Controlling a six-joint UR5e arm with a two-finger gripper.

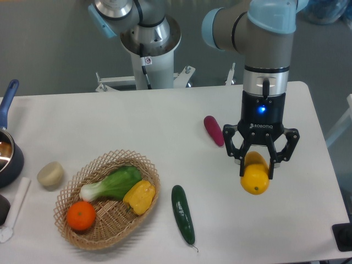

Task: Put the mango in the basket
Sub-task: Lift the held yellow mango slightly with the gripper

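a: where was the mango (pixel 255 175)?

b: held well above the table (pixel 137 126), far right, at about three o'clock from the basket (pixel 104 220) and well apart from it. the gripper (pixel 257 163) stood over it, pointing down at a slant.

a: did it have hold of the fruit?

b: the fingers (pixel 242 165) sat spread on either side of the mango's upper end — the pads gripped it and held it up off the table.

a: and the basket?

b: lower left of the table. inside it lay an orange (pixel 81 215) at roughly eight o'clock, a leafy green vegetable (pixel 113 184) across the upper part, and a yellow pepper (pixel 139 196) at three o'clock against the rim.

a: anything between the two?

b: a cucumber (pixel 182 214) just right of the basket, lying near upright from twelve to six. a purple vegetable (pixel 213 130) sat at eleven o'clock from the mango, near the gripper.

a: and the left side?

b: a pale round thing (pixel 50 174) at ten o'clock from the basket — beyond it a blue-handled pot (pixel 7 148) at the table's left edge.
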